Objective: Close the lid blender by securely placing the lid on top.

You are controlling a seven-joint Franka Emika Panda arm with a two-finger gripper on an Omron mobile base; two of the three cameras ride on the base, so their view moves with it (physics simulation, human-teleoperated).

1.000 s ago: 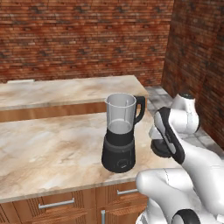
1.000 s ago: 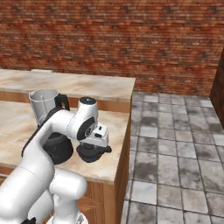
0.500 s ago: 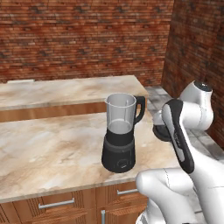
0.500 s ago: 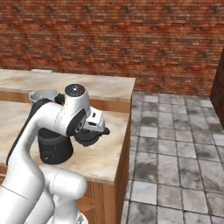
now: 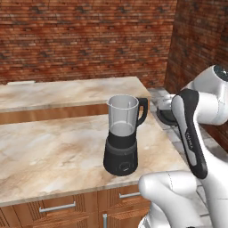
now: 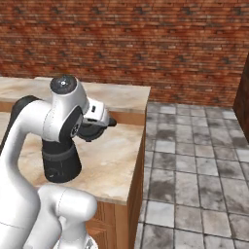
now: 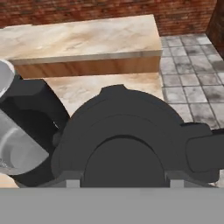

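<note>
Beside the blender's (image 5: 124,136) handle, off its right side and about level with the jar rim, the lid (image 5: 167,116) hangs in the gripper (image 6: 99,127), higher than half a second ago and well clear of the counter (image 5: 53,147). The fingers are closed on the lid. The jar is open-topped, standing upright near the counter's front edge. The arm has swung upward since the earlier frame.

Blender (image 5: 122,136): clear grey glassy jar on a smooth black plastic-looking base. Matt black lid (image 7: 124,135). Polished beige marble counter (image 5: 53,147) (wood drawer fronts below). Rough red brick wall (image 5: 84,40).
</note>
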